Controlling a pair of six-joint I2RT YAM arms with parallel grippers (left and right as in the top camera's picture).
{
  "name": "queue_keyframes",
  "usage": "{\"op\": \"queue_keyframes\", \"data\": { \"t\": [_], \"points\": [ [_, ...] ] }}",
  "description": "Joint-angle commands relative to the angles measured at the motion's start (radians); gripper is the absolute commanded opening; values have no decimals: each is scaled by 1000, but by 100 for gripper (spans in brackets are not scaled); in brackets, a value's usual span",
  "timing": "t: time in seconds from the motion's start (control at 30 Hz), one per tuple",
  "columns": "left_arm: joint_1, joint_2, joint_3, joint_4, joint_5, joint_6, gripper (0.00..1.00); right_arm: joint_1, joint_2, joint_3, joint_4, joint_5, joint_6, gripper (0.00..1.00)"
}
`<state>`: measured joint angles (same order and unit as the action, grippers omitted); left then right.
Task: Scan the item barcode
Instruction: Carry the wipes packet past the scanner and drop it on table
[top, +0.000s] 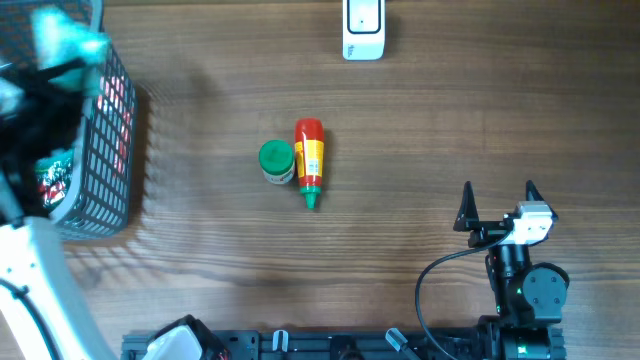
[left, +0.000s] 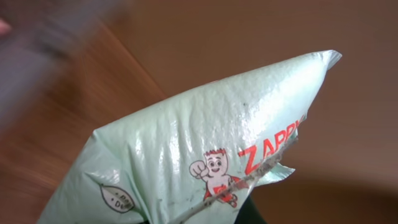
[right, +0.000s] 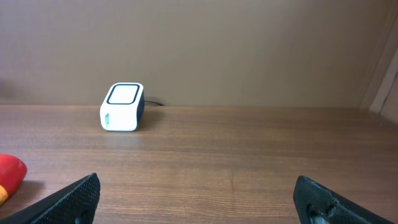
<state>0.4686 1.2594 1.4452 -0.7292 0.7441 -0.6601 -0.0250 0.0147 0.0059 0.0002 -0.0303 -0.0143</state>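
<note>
Pouch (left: 205, 143), pale green with red lettering, hangs clamped in left pincer (top: 62, 62); right pincer (top: 498, 200) gapes wide.

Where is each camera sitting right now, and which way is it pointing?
Overhead: above the table, looking straight down; left arm by the basket, right arm at bottom right.
Left wrist: pressed close to a pale green bag; little of the robot shows.
Right wrist: low over the table, facing the scanner; its open fingertips frame the bottom.
Shared: overhead and right wrist both show scanner and bottle.
</note>
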Motion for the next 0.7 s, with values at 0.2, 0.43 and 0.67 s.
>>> {"op": "queue_keyframes", "data": {
  "t": [0.2,0.43,0.67],
  "points": [
    [-621,63,11,-212,-566,312,4,6,-5,0,2,-16,-12,100],
    [-811,207,-46,-264,-908,58,4,6,-5,0,2,-16,-12,100],
    [-818,339,-180,-248,-1007,-504,4,6,-5,0,2,-16,-12,100]
  ]
}}
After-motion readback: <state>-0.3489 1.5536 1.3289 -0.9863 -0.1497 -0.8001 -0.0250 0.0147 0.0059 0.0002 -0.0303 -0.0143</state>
